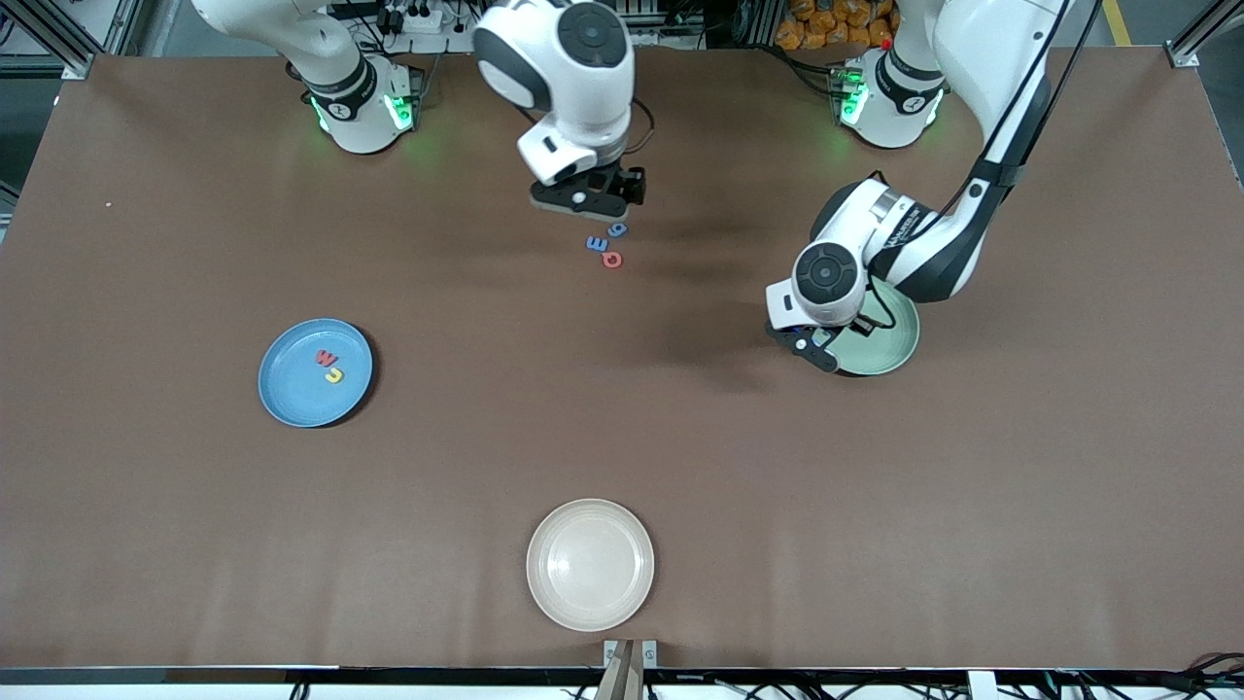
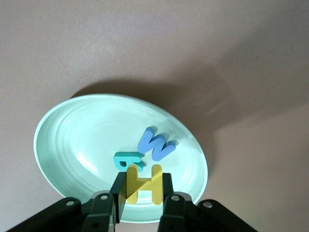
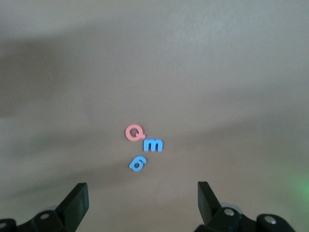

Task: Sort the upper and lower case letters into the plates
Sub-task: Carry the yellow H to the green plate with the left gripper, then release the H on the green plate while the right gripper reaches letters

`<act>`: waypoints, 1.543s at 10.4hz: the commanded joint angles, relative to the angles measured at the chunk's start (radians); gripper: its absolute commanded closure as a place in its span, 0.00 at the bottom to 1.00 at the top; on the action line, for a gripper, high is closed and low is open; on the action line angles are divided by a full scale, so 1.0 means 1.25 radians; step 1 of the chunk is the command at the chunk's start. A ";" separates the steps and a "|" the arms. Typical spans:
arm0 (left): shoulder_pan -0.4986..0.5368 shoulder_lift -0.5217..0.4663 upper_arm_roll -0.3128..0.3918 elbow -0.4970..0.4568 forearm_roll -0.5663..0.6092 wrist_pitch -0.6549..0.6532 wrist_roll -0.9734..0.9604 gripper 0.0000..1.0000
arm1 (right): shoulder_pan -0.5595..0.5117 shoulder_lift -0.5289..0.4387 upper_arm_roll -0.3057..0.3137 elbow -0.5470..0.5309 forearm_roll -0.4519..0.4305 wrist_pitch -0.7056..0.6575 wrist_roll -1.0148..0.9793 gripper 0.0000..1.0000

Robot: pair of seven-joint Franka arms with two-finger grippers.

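My left gripper (image 2: 142, 194) is shut on a yellow letter H (image 2: 144, 182), held low over the pale mint green plate (image 2: 82, 140). A blue w (image 2: 155, 144) and a teal letter (image 2: 126, 160) lie in that plate. In the front view the left gripper (image 1: 818, 352) hangs over the mint plate's (image 1: 892, 352) rim. My right gripper (image 3: 142, 205) is open above bare table beside three loose letters: a red Q (image 3: 133, 132), a blue m (image 3: 153, 145) and a blue curled one (image 3: 137, 164). The blue plate (image 1: 290, 394) holds a red W (image 1: 325, 359) and a yellow C (image 1: 333, 373).
A cream-white plate (image 1: 590, 564) with nothing in it sits near the front camera at mid-table. The loose letters (image 1: 606, 245) lie at mid-table, near the robots' bases. Brown table stretches between the plates.
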 commanded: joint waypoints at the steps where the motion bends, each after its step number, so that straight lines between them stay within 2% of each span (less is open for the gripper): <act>1: 0.025 -0.023 -0.014 -0.033 -0.009 0.022 0.011 0.04 | 0.031 0.012 0.000 -0.058 -0.022 0.064 0.086 0.00; 2: 0.054 -0.023 -0.015 -0.037 -0.012 0.023 0.011 0.00 | 0.037 0.012 0.000 -0.090 -0.022 0.099 0.108 0.00; 3: 0.086 -0.023 -0.028 -0.037 -0.013 0.024 0.012 0.00 | 0.038 0.022 0.000 -0.112 -0.022 0.136 0.134 0.00; 4: 0.099 -0.023 -0.048 -0.035 -0.014 0.024 0.012 0.00 | 0.038 0.040 0.000 -0.122 -0.022 0.172 0.155 0.00; 7: 0.104 -0.021 -0.048 -0.020 -0.032 0.024 0.011 0.00 | 0.037 0.078 0.000 -0.165 -0.022 0.287 0.218 0.01; 9: 0.104 -0.004 -0.038 0.001 -0.020 0.022 -0.010 0.00 | 0.037 0.107 -0.002 -0.171 -0.022 0.324 0.245 0.07; 11: 0.127 0.004 -0.018 0.029 0.034 0.019 -0.006 0.00 | 0.034 0.130 -0.002 -0.186 -0.022 0.346 0.262 0.15; 13: 0.105 0.006 -0.021 0.052 0.019 0.012 -0.034 0.00 | 0.034 0.136 -0.002 -0.220 -0.021 0.405 0.290 0.19; 16: 0.096 0.014 -0.021 0.056 0.018 0.008 -0.060 0.00 | 0.033 0.166 -0.002 -0.220 -0.021 0.424 0.329 0.27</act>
